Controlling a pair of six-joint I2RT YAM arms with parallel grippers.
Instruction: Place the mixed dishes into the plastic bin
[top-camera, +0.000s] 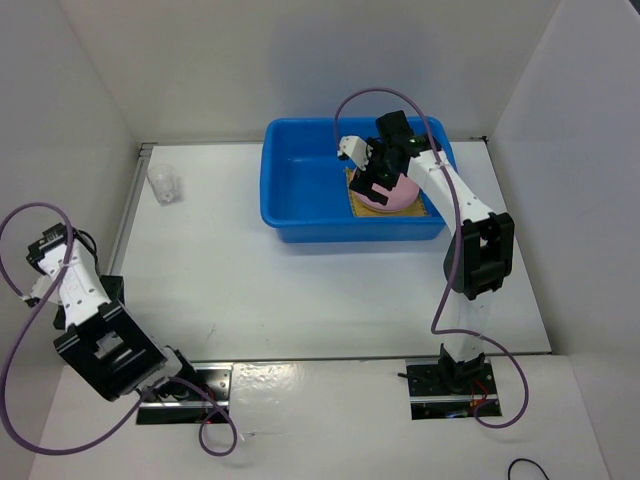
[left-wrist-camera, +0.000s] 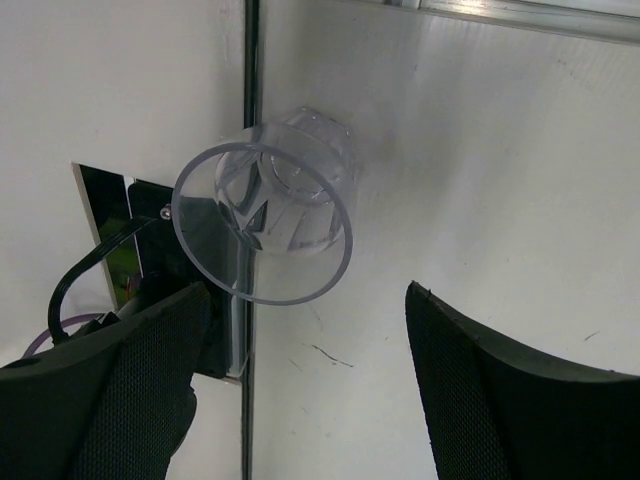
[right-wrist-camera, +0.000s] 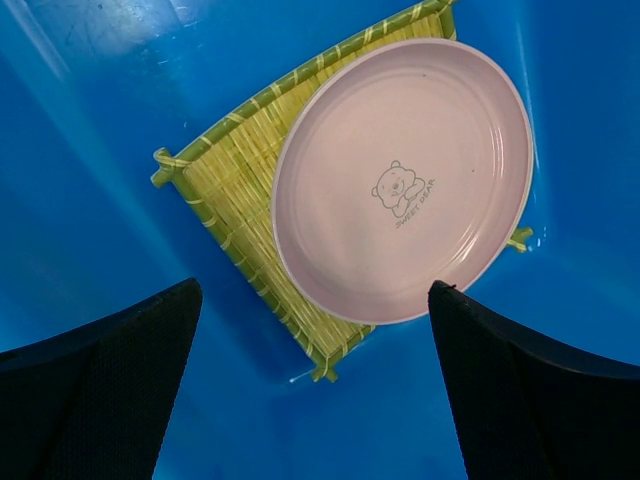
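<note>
The blue plastic bin stands at the back centre. Inside, at its right end, the pink plate lies on the woven bamboo mat; the right wrist view shows the plate covering most of the mat. My right gripper hovers over them, open and empty. One clear glass cup stands at the table's far left. My left gripper is open and empty, with the second cup ahead of its fingers, apart from them. The tan-orange plate is out of view.
A metal rail runs along the table's left edge, right beside the first cup; it also shows in the left wrist view. White walls enclose the table on the left, back and right. The bin's left half holds nothing visible.
</note>
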